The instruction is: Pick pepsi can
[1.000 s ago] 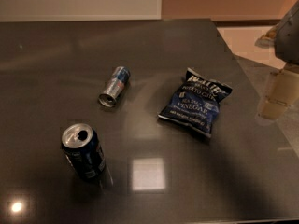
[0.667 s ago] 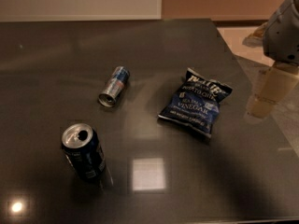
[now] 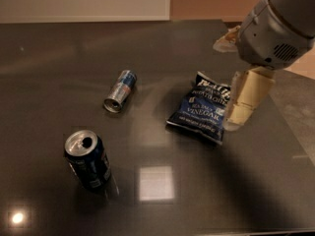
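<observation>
Setting: I see a dark, glossy tabletop (image 3: pixel 162 53) with a pale wall band behind it and bright light patches mirrored near the front edge.
Pepsi can: the pepsi can (image 3: pixel 87 160) stands upright at front left, its silver top and opening facing up, with open surface around it.
Slim can: a silver-and-blue slim can (image 3: pixel 120 91) lies on its side behind the pepsi can, open mouth toward the camera; I judge it far enough off not to crowd the grasp.
Chip bag: a blue chip bag (image 3: pixel 202 107) lies flat right of centre, and looks to be the target.
Claw: the claw (image 3: pixel 245 98) hangs at the right, cream fingers pointing down just beside the bag's right edge, under the grey wrist housing; I cannot tell whether they are spread or pressed together, and I see nothing in them.
Stage: I judge this as the approach, grasp not yet begun.
Next move: I would need to come left and down onto the bag.
</observation>
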### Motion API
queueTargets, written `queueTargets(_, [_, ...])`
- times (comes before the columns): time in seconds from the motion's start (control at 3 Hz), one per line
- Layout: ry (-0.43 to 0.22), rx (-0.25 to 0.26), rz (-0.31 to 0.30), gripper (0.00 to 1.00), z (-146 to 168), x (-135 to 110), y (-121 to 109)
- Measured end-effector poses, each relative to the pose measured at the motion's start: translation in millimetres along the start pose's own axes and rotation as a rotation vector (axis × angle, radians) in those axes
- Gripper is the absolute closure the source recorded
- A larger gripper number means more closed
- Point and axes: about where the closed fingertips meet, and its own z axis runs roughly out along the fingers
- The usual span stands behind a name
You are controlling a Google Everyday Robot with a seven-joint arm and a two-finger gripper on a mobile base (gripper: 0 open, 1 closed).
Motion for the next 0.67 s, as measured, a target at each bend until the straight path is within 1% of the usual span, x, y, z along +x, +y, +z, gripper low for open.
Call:
queueTargets(0.33, [-0.108, -0.102, -0.083, 0.00, 39, -46, 14])
queueTargets(0.67, [-0.157, -0.167, -0.125, 0.00, 69, -73, 24])
